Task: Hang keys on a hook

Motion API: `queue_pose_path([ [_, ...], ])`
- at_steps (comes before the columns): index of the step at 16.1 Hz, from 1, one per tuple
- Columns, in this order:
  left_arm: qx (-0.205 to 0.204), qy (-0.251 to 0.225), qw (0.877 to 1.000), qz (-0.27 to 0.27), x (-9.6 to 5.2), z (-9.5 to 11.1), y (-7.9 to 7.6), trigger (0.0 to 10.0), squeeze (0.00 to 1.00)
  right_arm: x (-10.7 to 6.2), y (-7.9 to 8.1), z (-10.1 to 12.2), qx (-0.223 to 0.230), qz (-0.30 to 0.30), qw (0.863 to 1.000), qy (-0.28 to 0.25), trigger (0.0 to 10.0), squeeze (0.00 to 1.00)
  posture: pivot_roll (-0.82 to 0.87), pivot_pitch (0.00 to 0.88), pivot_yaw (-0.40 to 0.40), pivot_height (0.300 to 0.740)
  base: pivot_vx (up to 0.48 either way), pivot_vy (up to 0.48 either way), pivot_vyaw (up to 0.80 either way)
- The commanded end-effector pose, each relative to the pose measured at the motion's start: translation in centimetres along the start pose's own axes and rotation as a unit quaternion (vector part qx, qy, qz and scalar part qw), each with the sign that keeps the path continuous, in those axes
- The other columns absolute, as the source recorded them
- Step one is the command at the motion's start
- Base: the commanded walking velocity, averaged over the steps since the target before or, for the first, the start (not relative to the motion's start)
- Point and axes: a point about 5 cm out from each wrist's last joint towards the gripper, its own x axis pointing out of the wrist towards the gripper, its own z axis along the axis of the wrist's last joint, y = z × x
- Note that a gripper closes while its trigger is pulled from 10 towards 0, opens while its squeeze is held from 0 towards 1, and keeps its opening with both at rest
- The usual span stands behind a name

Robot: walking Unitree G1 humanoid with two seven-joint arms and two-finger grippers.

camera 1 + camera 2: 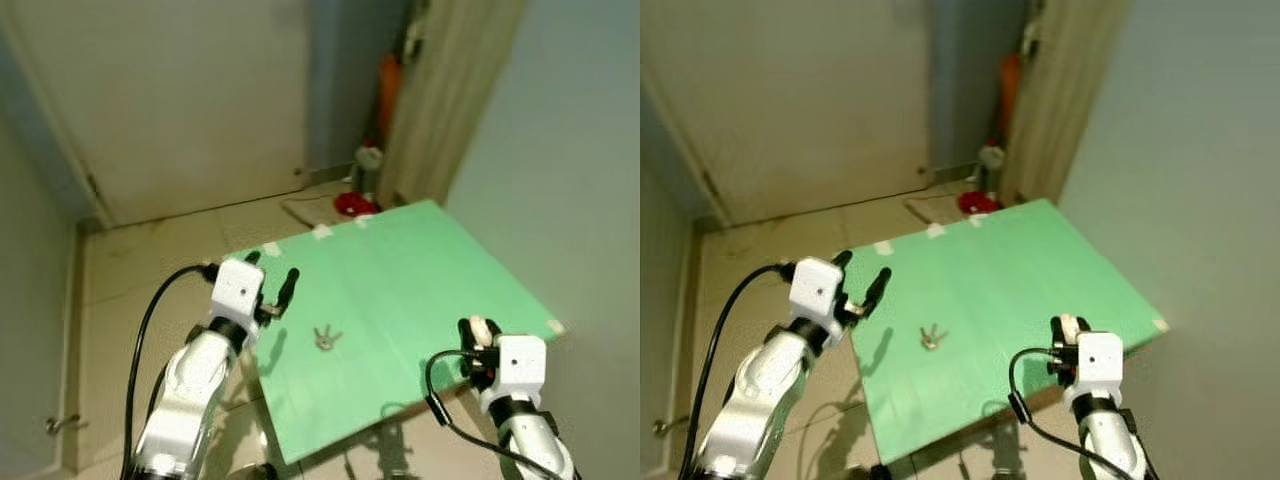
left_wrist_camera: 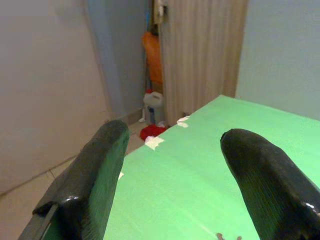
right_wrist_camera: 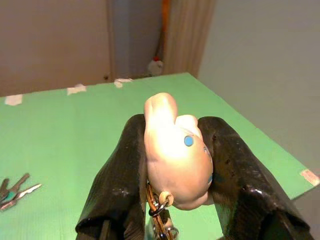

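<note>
A small bunch of metal keys [image 1: 326, 338] lies flat on the green table [image 1: 420, 270], near its front left part, and shows again in the right wrist view [image 3: 12, 190]. My left gripper [image 1: 272, 268] hovers open over the table's left edge, just left of and beyond the keys, with nothing between its fingers [image 2: 95, 175]. My right gripper [image 1: 479, 328] stands at the table's front right edge, shut on a cream toy keychain figure [image 3: 175, 150] with a blue dot. A metal ring and chain [image 3: 161, 210] hang from the figure.
White tape strips [image 1: 322, 231] mark the table's far edge. Beyond it on the tiled floor stand a white bottle [image 1: 368, 160] and a red object [image 1: 352, 204], beside a beige curtain [image 1: 450, 90]. A pale door [image 1: 170, 100] is at the back; a wall [image 1: 570, 150] runs close on the right.
</note>
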Motion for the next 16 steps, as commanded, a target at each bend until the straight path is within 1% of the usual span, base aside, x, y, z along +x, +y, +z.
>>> queue_pose_path([
  [1,0.001,0.020,1.000,0.021,0.4,-0.7,0.6,10.0,0.00,0.9,-0.4,0.8,0.006,-0.002,1.000,-0.027,0.0,0.00,-0.13,0.000,0.018,0.740,0.000,0.000,0.00],
  [2,-0.002,0.023,0.999,0.024,0.6,-0.8,0.7,10.0,0.00,1.1,-0.4,1.0,0.007,-0.003,0.999,-0.032,0.0,0.00,-0.13,0.000,0.018,0.740,0.000,0.000,0.00],
  [3,-0.013,0.024,0.999,0.023,1.2,-0.6,0.7,10.0,0.00,1.3,-0.2,2.1,0.011,-0.008,0.999,-0.048,0.0,0.00,-0.14,0.000,0.029,0.740,0.000,0.000,0.00],
  [4,-0.014,0.024,0.999,0.024,1.3,-0.6,0.6,10.0,0.00,1.3,-0.2,2.3,0.012,-0.009,0.999,-0.051,0.0,0.00,-0.14,0.000,0.029,0.740,0.000,0.000,0.00],
  [8,-0.036,0.019,0.999,0.029,2.4,0.0,0.4,10.0,0.00,1.8,-0.1,2.7,0.015,-0.014,0.998,-0.059,0.0,0.00,-0.15,0.000,0.041,0.740,0.000,0.000,0.00],
  [11,-0.046,0.016,0.998,0.029,3.2,0.4,0.4,10.0,0.00,1.9,0.0,2.9,0.020,-0.017,0.998,-0.054,0.0,0.00,-0.16,0.000,0.050,0.740,0.000,0.000,0.00],
  [12,-0.048,0.016,0.998,0.028,3.3,0.5,0.4,10.0,0.00,2.0,0.0,2.9,0.024,-0.016,0.998,-0.054,0.0,0.00,-0.16,0.000,0.050,0.740,0.000,0.000,0.00],
  [15,-0.025,0.010,0.999,0.021,2.9,0.1,-0.1,10.0,0.00,2.4,-0.2,3.2,0.019,0.000,0.999,-0.051,0.0,0.00,-0.16,0.000,0.020,0.740,0.000,0.000,0.00],
  [16,-0.030,0.009,0.999,0.021,2.8,0.0,-0.3,10.0,0.00,2.5,-0.3,3.2,0.015,0.007,0.999,-0.047,0.0,0.00,-0.15,0.000,0.015,0.740,0.000,0.000,0.00],
])
